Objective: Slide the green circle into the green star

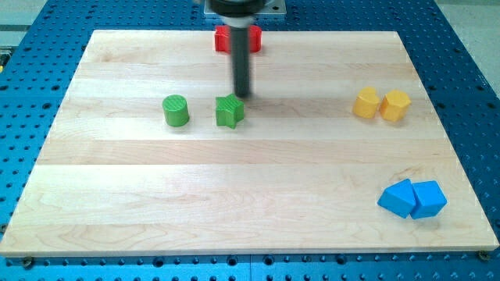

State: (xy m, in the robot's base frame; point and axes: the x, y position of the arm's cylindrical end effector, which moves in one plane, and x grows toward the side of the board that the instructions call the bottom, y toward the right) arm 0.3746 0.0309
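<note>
Item: green circle, left-centre, short gap left of green star. Prob light, rigid, slides easy, may roll off-line. My tip bare, grasping nothing, just behind and right of star. Contact pt: circle's left face.

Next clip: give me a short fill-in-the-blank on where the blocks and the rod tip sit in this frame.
1. The green circle lies to the view's ____ of the green star.
2. My tip is just above and right of the green ____.
3. The two ____ blocks sit side by side near the view's right edge.
4. The red block lies partly behind the ____.

Missing words: left; star; yellow; rod
</note>
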